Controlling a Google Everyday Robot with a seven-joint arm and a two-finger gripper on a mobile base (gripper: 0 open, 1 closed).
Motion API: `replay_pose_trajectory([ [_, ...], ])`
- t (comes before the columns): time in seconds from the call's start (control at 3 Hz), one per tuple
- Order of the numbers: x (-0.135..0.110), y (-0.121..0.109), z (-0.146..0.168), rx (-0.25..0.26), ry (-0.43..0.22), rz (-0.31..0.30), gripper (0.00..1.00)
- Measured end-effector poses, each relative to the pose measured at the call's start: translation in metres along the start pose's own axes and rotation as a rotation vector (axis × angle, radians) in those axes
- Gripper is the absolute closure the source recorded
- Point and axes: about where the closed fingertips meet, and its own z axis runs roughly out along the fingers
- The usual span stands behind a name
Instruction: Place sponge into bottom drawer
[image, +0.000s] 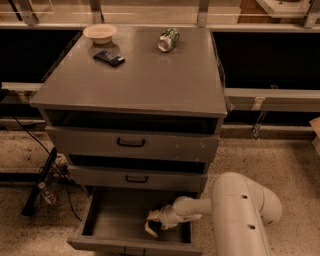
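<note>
Grey metal desk (135, 75) with three drawers is standing on a speckled floor (280, 155), filling most of the view. White robot arm (240, 210) is bulking up at lower right, its forearm reaching leftward into the cabinet's lowest level. Bottom drawer (112, 220) is sitting pulled well out, a wide shallow tray with its flat front nearest the camera. Top drawer (165, 146) and middle drawer (165, 180), each with a black handle, are sitting slightly out from the frame. Black cables and a dark bar (42, 177) are lying on the floor left of the desk. Gripper (154, 227) is hanging low inside the bottom drawer, toward its right half and near the front wall. Fingers are pinching the sponge (149, 231), whose pale yellow side is showing at the tip with a dark patch beside it; whether it is touching the drawer floor, cannot tell. On the desk top, a pale bowl (100, 33) is sitting at the back left, a green-and-white can (168, 39) is lying on its side at the back centre-right, and a flat black packet (109, 58) is lying just in front of the bowl.
</note>
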Motion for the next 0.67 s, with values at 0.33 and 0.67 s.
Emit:
replay_pose_trajectory([
  [0.33,0.0001,-0.0072,0.0134,0.055,-0.038,0.000,1.00],
  [0.67,0.0001,-0.0072,0.0134,0.055,-0.038,0.000,0.98],
])
